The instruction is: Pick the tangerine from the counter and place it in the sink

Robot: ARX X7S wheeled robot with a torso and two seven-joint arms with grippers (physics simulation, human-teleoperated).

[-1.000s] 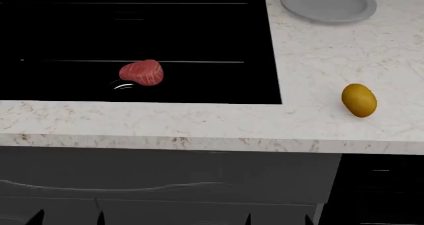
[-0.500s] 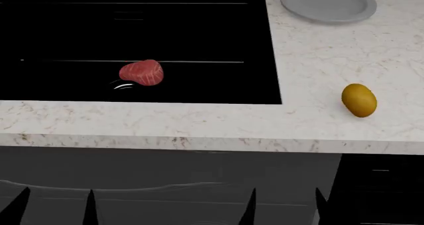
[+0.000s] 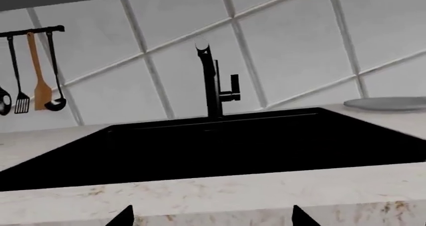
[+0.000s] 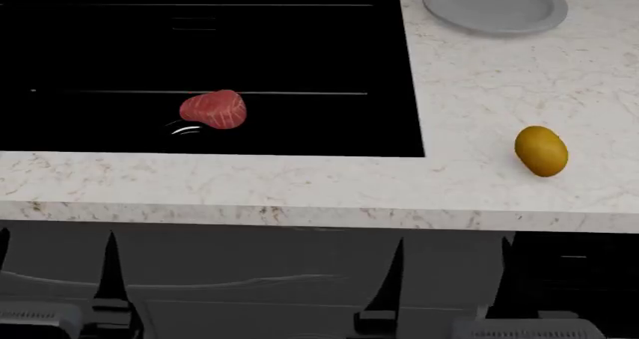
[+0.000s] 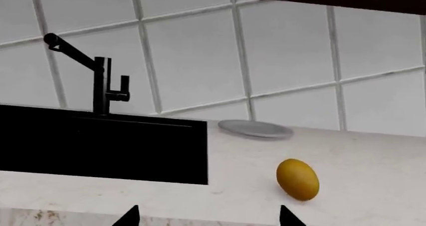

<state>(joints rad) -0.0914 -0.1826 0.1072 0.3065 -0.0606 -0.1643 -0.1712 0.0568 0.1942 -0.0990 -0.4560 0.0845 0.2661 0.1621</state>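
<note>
The tangerine (image 4: 541,151) (image 5: 298,179), a small yellow-orange oval, lies on the marbled counter (image 4: 299,182) right of the black sink (image 4: 200,47) (image 5: 100,146) (image 3: 220,141). Both grippers hang below the counter's front edge, in front of the dark cabinet. My left gripper (image 4: 55,272) (image 3: 213,218) is open and empty below the sink's left part. My right gripper (image 4: 450,275) (image 5: 208,218) is open and empty, below and left of the tangerine. Only the black fingertips show in the wrist views.
A red white-streaked meat chunk (image 4: 212,109) lies inside the sink. A round grey plate (image 4: 494,4) (image 5: 256,129) sits at the back right of the counter. A black faucet (image 3: 213,81) (image 5: 100,86) stands behind the sink; utensils (image 3: 33,86) hang on the tiled wall.
Both grippers have risen from the bottom edge of the head view toward the counter's front edge. The tangerine and meat have not moved.
</note>
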